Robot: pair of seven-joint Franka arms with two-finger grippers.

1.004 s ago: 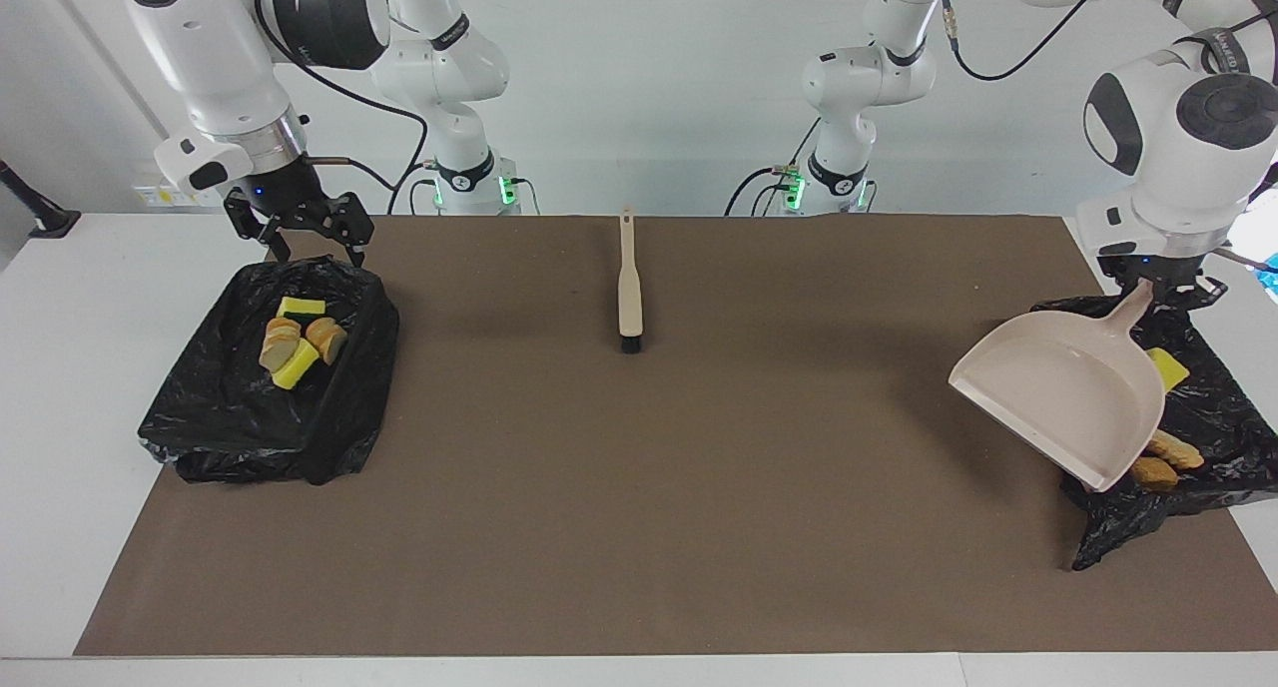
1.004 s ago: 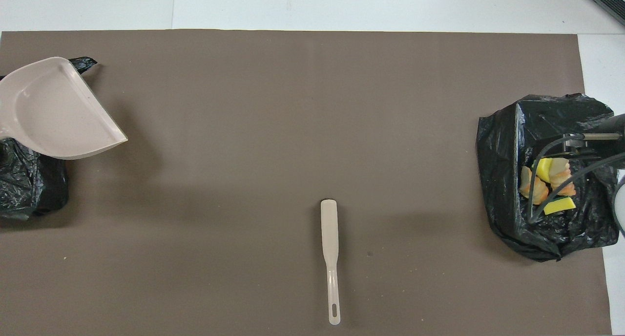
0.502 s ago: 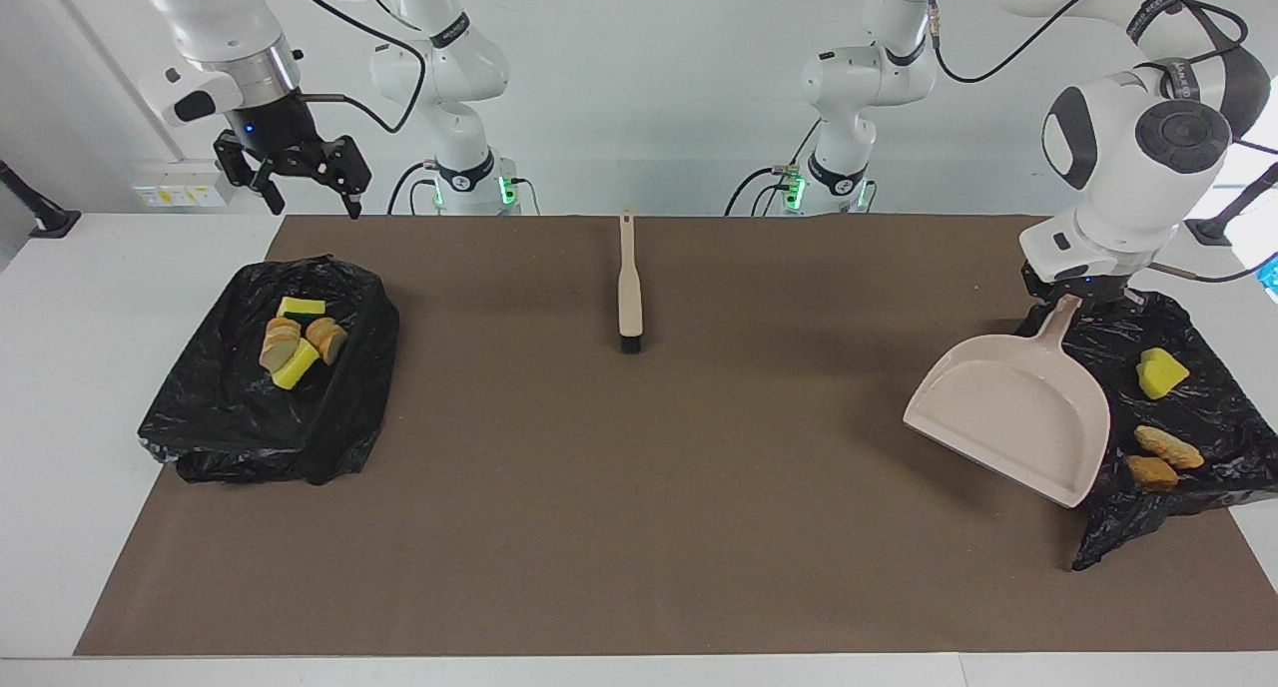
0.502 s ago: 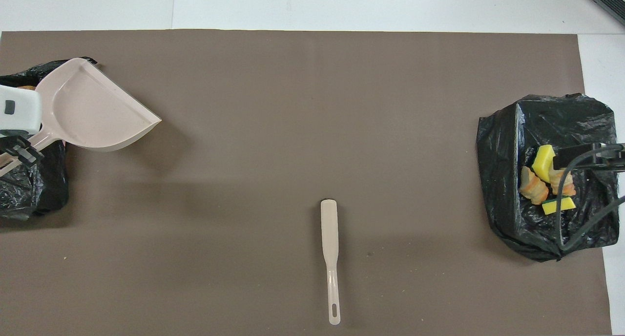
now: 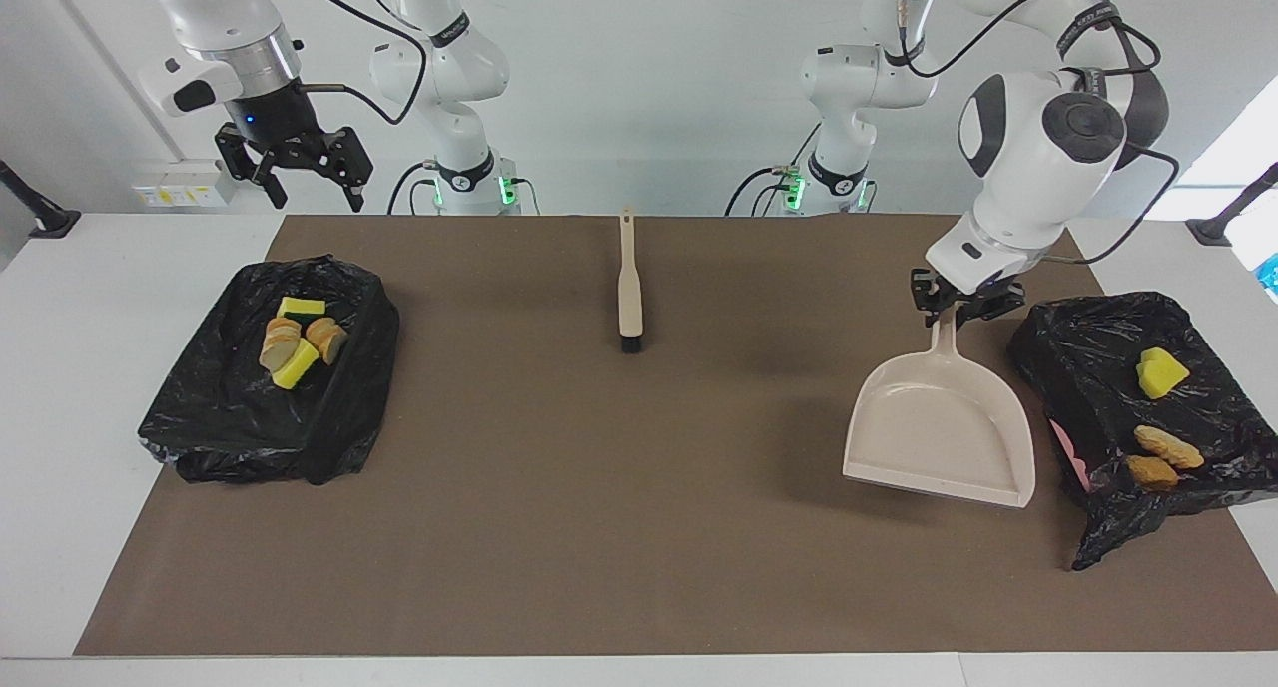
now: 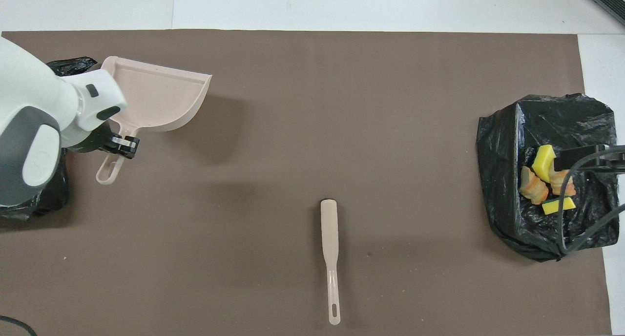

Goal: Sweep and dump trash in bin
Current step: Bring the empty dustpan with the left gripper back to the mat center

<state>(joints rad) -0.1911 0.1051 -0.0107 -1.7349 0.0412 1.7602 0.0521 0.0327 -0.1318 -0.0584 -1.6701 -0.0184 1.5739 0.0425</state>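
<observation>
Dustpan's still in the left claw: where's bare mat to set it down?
Bare mat between the brush and the dustpan, and between the brush and the right arm's bin bag. Crowded beside the left claw: its bag adjoins.

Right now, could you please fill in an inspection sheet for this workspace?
Surface: brown mat on a white table; no scraps seen loose on it.
Job's things: trash in the black-lined bin at the right arm's end; more scraps in the bin at the left arm's end. Dustpan empty. Brush lying on the mat, midway between the bins.
Clutter: nothing seen.
Grippers: left pincer shut on the dustpan's handle, over the mat beside its bin; right pincer open, empty, raised.
Cables: black leads along both arms; none on the mat.
Surroundings: white wall, arm bases showing green lights.
</observation>
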